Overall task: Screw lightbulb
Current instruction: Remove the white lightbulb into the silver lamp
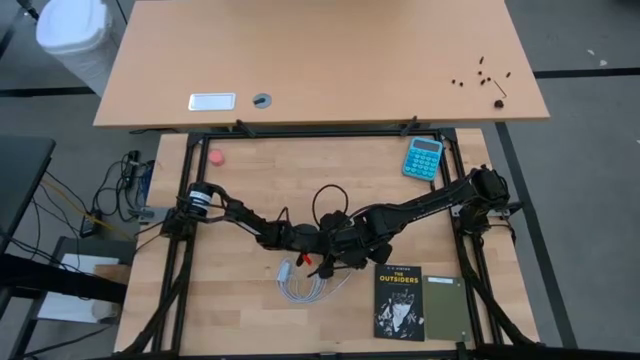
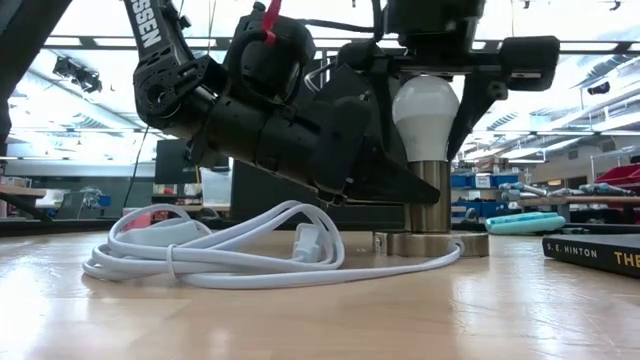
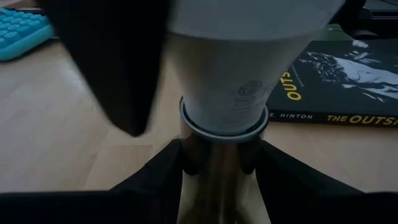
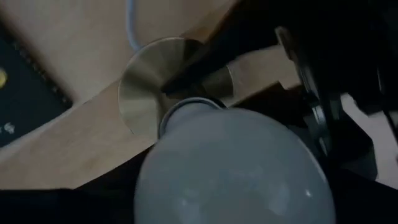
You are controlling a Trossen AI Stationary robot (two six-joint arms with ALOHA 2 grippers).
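Observation:
The white lightbulb [image 2: 425, 112] stands upright with its neck [image 3: 227, 93] in a silvery socket [image 2: 432, 195]. The socket's round disc foot [image 4: 144, 87] lies flat on the wooden table. My left gripper [image 2: 400, 188] reaches in low from the table's left and is shut on the socket's column. My right gripper [image 2: 428, 95] comes down from above, one finger on each side of the bulb's round head. In the high view both grippers meet at the table's middle [image 1: 332, 240], and the bulb is hidden under them. My left gripper pinches the socket's upright metal column [image 3: 219, 171] between its two fingers [image 3: 158, 180], just under the rim where the bulb enters. The fingers come nearly level from the table's left and lie across the column. The socket stands upright on its foot. My right gripper is open around the bulb's round white head [image 2: 440, 105], not holding it, with its two fingers [image 2: 478, 95] on opposite sides. They point down from above, along the bulb. The bulb stands upright with its base in the socket.
A coiled white cable [image 2: 220, 250] lies on the table beside the socket, toward the near left. A dark book [image 1: 400, 300] lies near right, a blue calculator [image 1: 423, 157] far right, and a small red thing [image 1: 215, 156] far left. A second table [image 1: 320, 60] stands beyond.

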